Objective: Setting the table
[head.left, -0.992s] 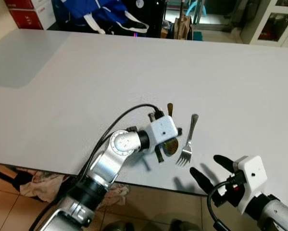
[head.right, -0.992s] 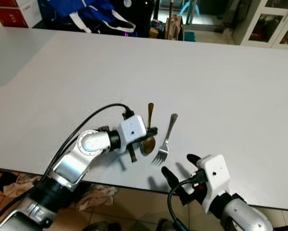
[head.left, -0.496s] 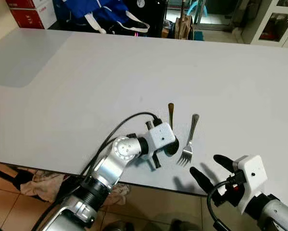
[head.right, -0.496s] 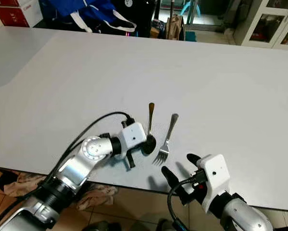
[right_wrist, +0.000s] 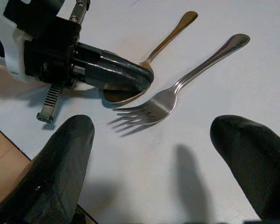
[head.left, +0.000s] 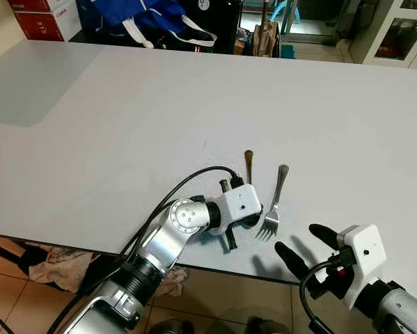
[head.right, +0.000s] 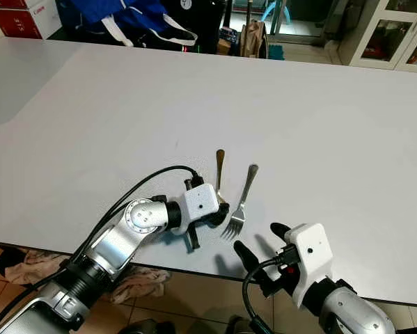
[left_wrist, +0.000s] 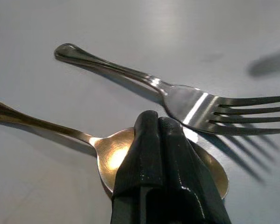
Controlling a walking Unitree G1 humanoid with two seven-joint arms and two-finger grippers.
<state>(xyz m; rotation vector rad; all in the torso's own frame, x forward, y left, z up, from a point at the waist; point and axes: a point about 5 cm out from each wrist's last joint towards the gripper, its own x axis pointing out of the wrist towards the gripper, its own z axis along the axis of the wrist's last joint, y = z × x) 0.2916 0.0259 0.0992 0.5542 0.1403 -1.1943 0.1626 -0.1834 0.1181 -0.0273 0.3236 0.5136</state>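
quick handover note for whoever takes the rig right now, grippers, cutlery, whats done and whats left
Left gripper: fingers shut, tips over the bowl of the gold spoon; grip on it unclear.
Right gripper: open, holding nothing, at the near table edge just short of the fork.
Done: spoon and fork lie side by side near the edge, handles pointing away.
Left: free the left gripper from the spoon; further settings.

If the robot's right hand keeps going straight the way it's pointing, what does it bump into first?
Probably the fork. The right hand is open near the table's front edge, and its wrist view looks along the fingers at the fork's tines. Just beyond lie the spoon and the shut left hand. Depth is hard to judge.
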